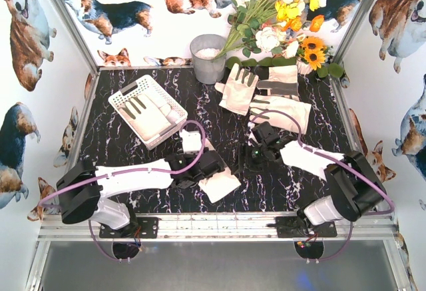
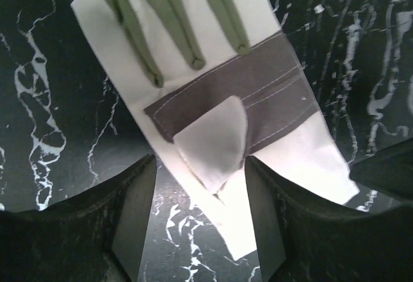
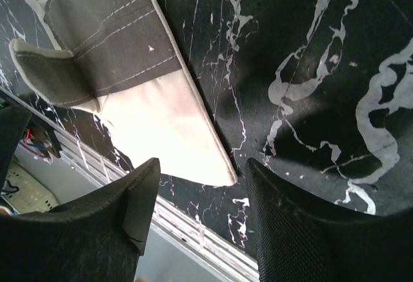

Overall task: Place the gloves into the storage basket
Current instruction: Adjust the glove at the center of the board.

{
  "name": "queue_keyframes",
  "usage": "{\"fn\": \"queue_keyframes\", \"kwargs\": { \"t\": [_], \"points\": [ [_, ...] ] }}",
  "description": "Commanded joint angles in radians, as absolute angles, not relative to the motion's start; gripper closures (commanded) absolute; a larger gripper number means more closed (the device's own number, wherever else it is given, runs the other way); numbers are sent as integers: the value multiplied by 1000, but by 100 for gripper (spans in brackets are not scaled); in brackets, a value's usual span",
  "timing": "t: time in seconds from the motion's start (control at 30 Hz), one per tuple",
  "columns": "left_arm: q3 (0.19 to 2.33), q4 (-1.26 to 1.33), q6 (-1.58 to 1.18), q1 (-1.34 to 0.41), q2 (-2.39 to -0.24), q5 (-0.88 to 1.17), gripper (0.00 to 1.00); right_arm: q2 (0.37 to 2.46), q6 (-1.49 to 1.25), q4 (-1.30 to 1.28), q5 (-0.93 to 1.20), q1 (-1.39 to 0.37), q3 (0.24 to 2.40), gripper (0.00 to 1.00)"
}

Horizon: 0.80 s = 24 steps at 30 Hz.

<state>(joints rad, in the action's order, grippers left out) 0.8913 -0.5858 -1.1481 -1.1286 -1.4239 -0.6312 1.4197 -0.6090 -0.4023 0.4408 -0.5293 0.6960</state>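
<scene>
Black stone-look bench [image 1: 133,171], glossy and veined in white, gives slack cloth little purchase, so a shallow pinch could simply drag fabric along it. White and latticed, the shallow storage basket [image 1: 130,86] sits at ten o'clock with gloves [image 1: 150,112] lying flat inside. It looks scarcely longer than they are, so a dangling cuff may, I judge, catch the rim or hang over it. A pile of gloves [image 1: 276,98] lies overlapped at one o'clock, cream fabric with grey palm bands, close under the flowers [image 1: 279,4]; seizing one there could pull its neighbour along. Near six o'clock one glove [image 2: 258,95] lies palm up, with olive-grey fingers, a stitched dark band, a pale rounded thumb patch and a wide cream cuff. The left hand [image 2: 200,230] stands open over that cuff, one jaw on each side of the thumb, gripping nothing yet. Closing on the thumb flap alone would let the glove swing and slip. The right hand [image 3: 197,230], at three o'clock of that glove, is open and empty with the cuff's corner below its jaws. If both hands close, they could tug the same glove or collide.
</scene>
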Motion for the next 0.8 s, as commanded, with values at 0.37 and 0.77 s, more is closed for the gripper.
{"fn": "queue_keyframes", "kwargs": {
  "t": [0.37, 0.77],
  "points": [
    [709, -310, -1087, -1123, -1339, -561, 43, 1520, -614, -280, 471, -560, 732, 43],
    [717, -360, -1150, -1036, -1402, -583, 51, 1532, -629, -269, 472, -593, 706, 51]
  ]
}}
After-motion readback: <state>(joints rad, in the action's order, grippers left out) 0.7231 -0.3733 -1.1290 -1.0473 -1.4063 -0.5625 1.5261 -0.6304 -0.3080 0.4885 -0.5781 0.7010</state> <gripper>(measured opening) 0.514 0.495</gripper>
